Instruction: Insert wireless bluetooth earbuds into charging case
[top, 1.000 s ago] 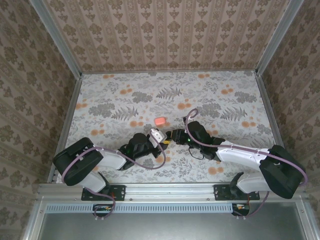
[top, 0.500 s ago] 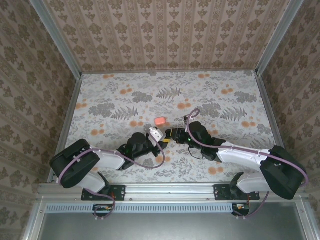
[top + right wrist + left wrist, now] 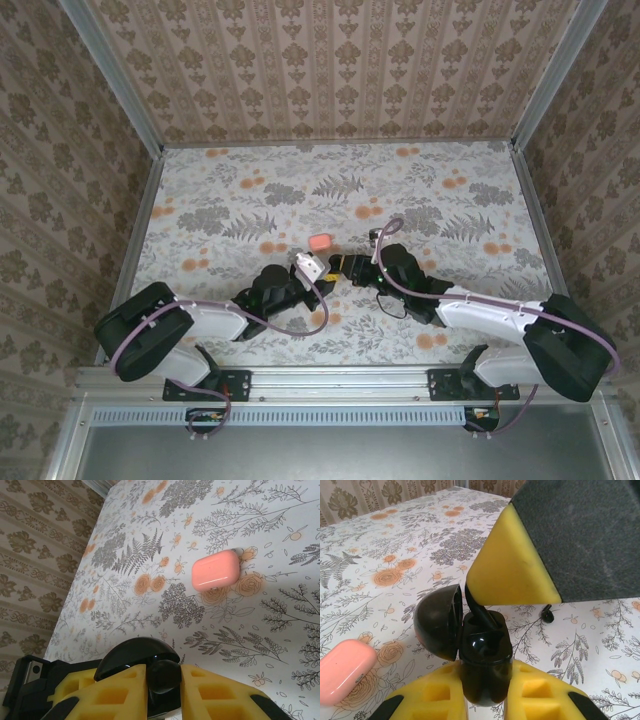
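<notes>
Right over the mouth of the black charging case (image 3: 485, 652), the black earbud (image 3: 479, 611) is hanging stem-down, its long axis leaning a little toward the open lid (image 3: 439, 622). Down below, the left gripper (image 3: 485, 697) is clamping the case body, while the right gripper (image 3: 163, 682) is pinching the earbud and reaching in from above. The stem is meeting the socket, but a yellow finger is hiding how deep it sits. Another small black piece (image 3: 547, 614) is lying on the table (image 3: 600, 645) beyond, and the pink case (image 3: 345, 670) is sitting closed, well aside.
</notes>
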`<state>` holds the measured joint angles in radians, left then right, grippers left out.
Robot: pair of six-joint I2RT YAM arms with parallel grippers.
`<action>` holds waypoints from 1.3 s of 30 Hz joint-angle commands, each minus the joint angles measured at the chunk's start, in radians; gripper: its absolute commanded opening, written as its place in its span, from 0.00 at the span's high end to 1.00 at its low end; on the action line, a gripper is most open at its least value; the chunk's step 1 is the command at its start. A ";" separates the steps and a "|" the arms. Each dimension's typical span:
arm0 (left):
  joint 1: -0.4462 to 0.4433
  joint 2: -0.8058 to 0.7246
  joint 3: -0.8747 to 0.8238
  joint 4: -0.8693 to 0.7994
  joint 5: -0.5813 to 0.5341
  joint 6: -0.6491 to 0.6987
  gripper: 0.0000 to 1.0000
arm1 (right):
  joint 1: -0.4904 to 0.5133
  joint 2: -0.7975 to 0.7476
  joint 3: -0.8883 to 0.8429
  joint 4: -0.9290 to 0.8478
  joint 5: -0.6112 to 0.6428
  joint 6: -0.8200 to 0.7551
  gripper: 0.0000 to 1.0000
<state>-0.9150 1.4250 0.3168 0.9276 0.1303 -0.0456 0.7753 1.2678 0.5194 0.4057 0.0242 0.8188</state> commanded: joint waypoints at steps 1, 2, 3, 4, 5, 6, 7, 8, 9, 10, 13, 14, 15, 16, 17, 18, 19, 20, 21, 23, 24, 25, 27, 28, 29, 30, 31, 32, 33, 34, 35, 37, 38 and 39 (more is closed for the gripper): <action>-0.001 -0.028 0.012 0.054 -0.020 -0.002 0.87 | 0.015 -0.035 -0.021 0.003 0.013 -0.011 0.77; -0.001 -0.027 0.012 0.054 -0.021 -0.003 0.87 | 0.013 -0.044 -0.019 0.001 0.018 -0.016 0.76; -0.002 -0.026 0.013 0.051 -0.020 -0.001 0.87 | 0.015 -0.053 -0.019 -0.001 0.023 -0.020 0.76; -0.002 -0.025 0.013 0.049 -0.018 0.002 0.87 | 0.014 -0.060 -0.019 -0.001 0.025 -0.024 0.76; -0.002 -0.023 0.015 0.044 -0.017 0.003 0.87 | 0.016 -0.070 -0.019 -0.001 0.031 -0.027 0.76; -0.002 -0.022 0.015 0.042 -0.017 0.004 0.87 | 0.015 -0.078 -0.018 -0.001 0.036 -0.030 0.77; -0.002 -0.021 0.014 0.042 -0.017 0.004 0.87 | 0.017 -0.084 -0.019 0.000 0.041 -0.033 0.76; -0.002 -0.019 0.016 0.043 -0.017 0.004 0.87 | 0.018 -0.089 -0.019 -0.001 0.045 -0.036 0.76; -0.002 -0.019 0.016 0.043 -0.017 0.003 0.87 | 0.017 -0.092 -0.019 -0.001 0.049 -0.038 0.76; -0.002 -0.018 0.018 0.043 -0.015 0.003 0.87 | 0.018 -0.095 -0.019 0.000 0.051 -0.039 0.76; -0.003 -0.017 0.022 0.043 -0.011 0.004 0.87 | 0.019 -0.089 -0.018 0.005 0.054 -0.038 0.76; -0.003 -0.018 0.023 0.045 -0.011 0.003 0.87 | 0.021 -0.085 -0.016 0.007 0.052 -0.038 0.76; -0.004 -0.019 0.024 0.047 -0.010 0.001 0.87 | 0.021 -0.080 -0.015 0.010 0.052 -0.037 0.76; -0.005 -0.020 0.025 0.048 -0.009 0.001 0.87 | 0.022 -0.074 -0.015 0.015 0.049 -0.037 0.76; -0.003 -0.022 0.025 0.048 -0.009 -0.002 0.87 | 0.024 -0.070 -0.013 0.017 0.049 -0.036 0.76; -0.005 -0.023 0.025 0.050 -0.009 -0.002 0.87 | 0.024 -0.064 -0.012 0.021 0.049 -0.035 0.76; -0.005 -0.026 0.025 0.051 -0.010 -0.002 0.87 | 0.025 -0.058 -0.011 0.024 0.048 -0.035 0.76; -0.005 -0.028 0.025 0.051 -0.012 -0.004 0.87 | 0.027 -0.053 -0.010 0.028 0.046 -0.035 0.76; -0.005 -0.029 0.025 0.053 -0.012 -0.004 0.87 | 0.028 -0.049 -0.010 0.032 0.045 -0.034 0.76; -0.005 -0.034 0.024 0.053 -0.012 -0.006 0.87 | 0.031 -0.042 -0.006 0.035 0.045 -0.035 0.76; -0.004 -0.037 0.025 0.053 -0.012 -0.005 0.87 | 0.031 -0.040 -0.006 0.035 0.046 -0.036 0.77; -0.005 -0.038 0.025 0.053 -0.013 -0.007 0.87 | 0.032 -0.038 -0.006 0.035 0.048 -0.035 0.76; -0.005 -0.045 0.025 0.053 -0.014 -0.007 0.87 | 0.034 -0.035 -0.006 0.039 0.051 -0.037 0.76; -0.005 -0.046 0.025 0.053 -0.014 -0.007 0.87 | 0.034 -0.033 -0.007 0.040 0.052 -0.036 0.76; -0.004 -0.050 0.025 0.053 -0.015 -0.008 0.87 | 0.036 -0.032 -0.008 0.042 0.052 -0.036 0.76; -0.005 -0.052 0.025 0.053 -0.015 -0.008 0.87 | 0.037 -0.029 -0.007 0.042 0.054 -0.038 0.76; -0.004 -0.054 0.025 0.053 -0.016 -0.008 0.87 | 0.038 -0.028 -0.008 0.042 0.054 -0.038 0.76; -0.005 -0.057 0.025 0.054 -0.016 -0.008 0.87 | 0.039 -0.024 -0.008 0.042 0.053 -0.037 0.76; -0.005 -0.059 0.025 0.054 -0.018 -0.008 0.87 | 0.040 -0.022 -0.009 0.043 0.054 -0.038 0.76; -0.004 -0.061 0.025 0.054 -0.019 -0.007 0.87 | 0.041 -0.020 -0.009 0.042 0.054 -0.039 0.76; -0.004 -0.063 0.025 0.053 -0.021 -0.005 0.87 | 0.042 -0.019 -0.010 0.043 0.053 -0.040 0.76; -0.004 -0.068 0.023 0.054 -0.027 -0.005 0.87 | 0.047 -0.019 -0.010 0.041 0.052 -0.042 0.76; -0.004 -0.070 0.023 0.053 -0.030 -0.005 0.87 | 0.048 -0.019 -0.012 0.038 0.052 -0.045 0.76; -0.002 -0.071 0.022 0.053 -0.031 -0.005 0.87 | 0.051 -0.021 -0.012 0.035 0.052 -0.048 0.76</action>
<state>-0.9157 1.3895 0.3180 0.9272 0.1150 -0.0456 0.8116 1.2366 0.5140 0.4473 0.0597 0.7883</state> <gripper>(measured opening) 0.180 0.237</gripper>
